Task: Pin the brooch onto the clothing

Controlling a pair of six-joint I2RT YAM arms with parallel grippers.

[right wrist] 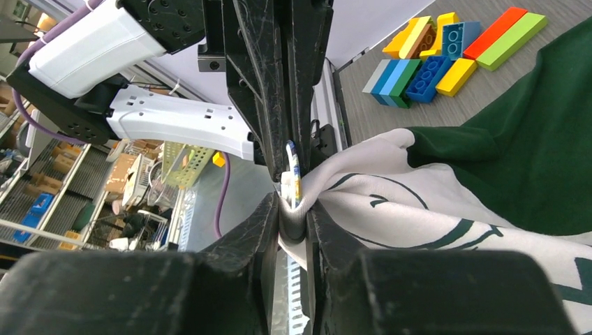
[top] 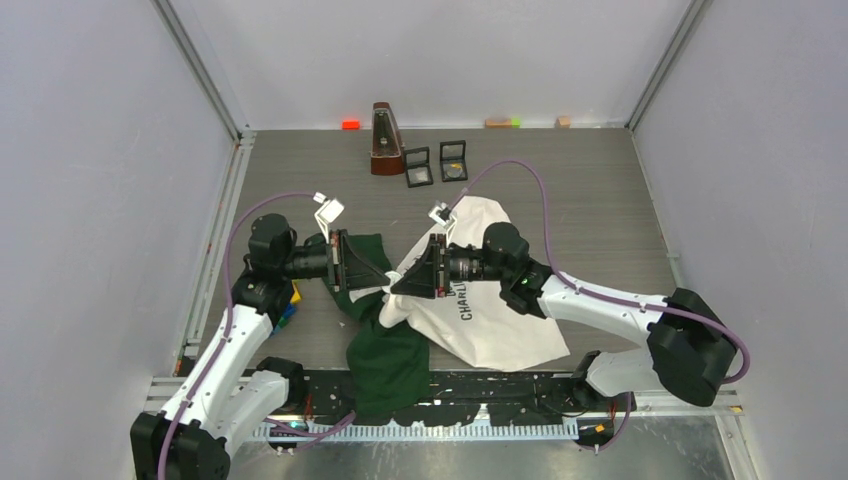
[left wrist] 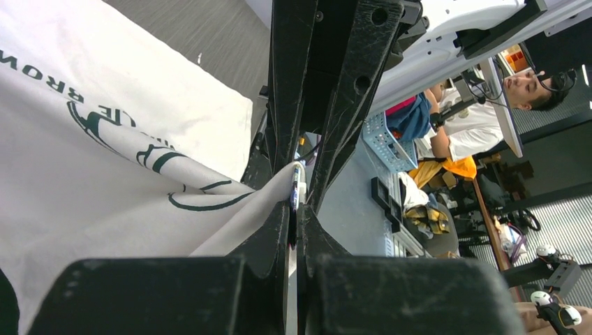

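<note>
Here is how things stand:
- The left gripper (left wrist: 293, 215) is clamped tight. The thin white, blue-rimmed brooch (left wrist: 297, 187) seems to stick out from its tips, though the view is edge-on and cramped.
- Tip to tip against it, the right gripper (right wrist: 293, 213) pinches a raised fold of the clothing (top: 490, 330), with white cloth filling the gap between its jaws.
- The brooch sits at the crest of that fold, touching the cloth, its long axis in line with both sets of fingers.
- Below the fold the clothing lies spread out, the white body under the right arm and a green sleeve (top: 390, 370) on the left arm's side.
- The pinning push probably runs straight from the left gripper into the fold, with the right gripper bracing.
</note>
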